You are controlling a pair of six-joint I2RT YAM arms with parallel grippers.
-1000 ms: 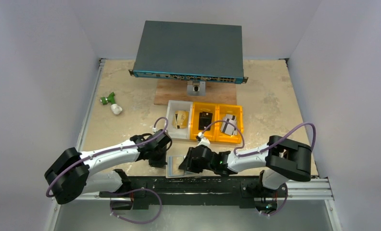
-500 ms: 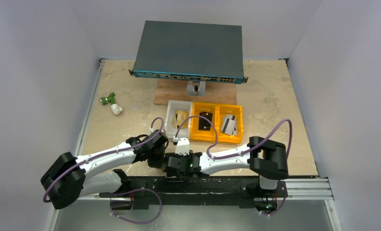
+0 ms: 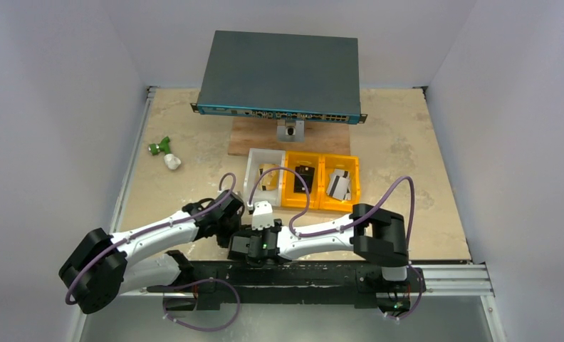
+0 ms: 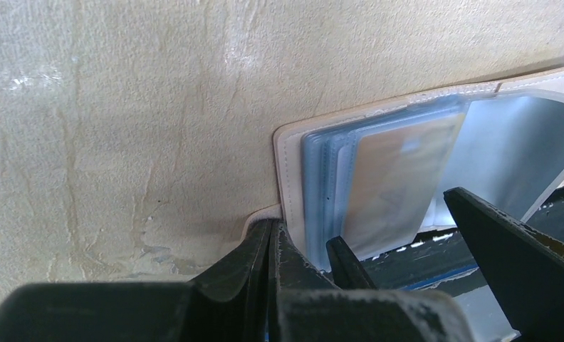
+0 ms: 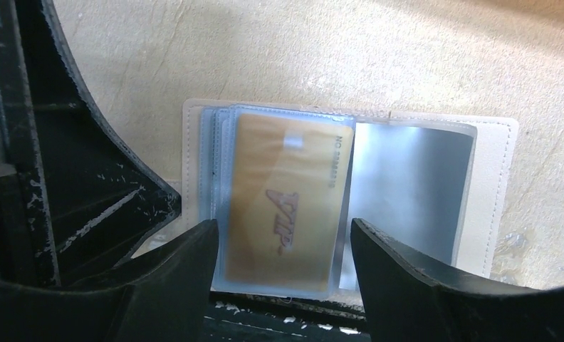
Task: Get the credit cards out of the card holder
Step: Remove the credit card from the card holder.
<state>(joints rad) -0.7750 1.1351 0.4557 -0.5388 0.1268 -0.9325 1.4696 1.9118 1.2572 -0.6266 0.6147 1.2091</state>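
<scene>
The right gripper is held with its black jaws spread well apart, and nothing is gripped between them. It is poised low over a gold plastic card printed with a dark emblem, with one finger to each side of the card's near end. Whether the card is touched cannot be told.

The card is kept in a clear sleeve of the card holder, a flat two-panel folding wallet with a cream-white inner face. The card holder is laid open on the beige stone-patterned table, close to the table's near edge and between the two arms. A silvery-grey sleeve is seen on the holder's other panel.

The left gripper is closed tight, its tips pressed together at a corner of the panel that bears the stacked sleeves. Whether the cover's rim is pinched between them cannot be told.

Farther back, a white plastic bin and two orange plastic bins are set in a row, with cards lying in them. Behind these a brown wooden board and a dark grey network switch are placed. A small green-and-white object is left well apart on the left.
</scene>
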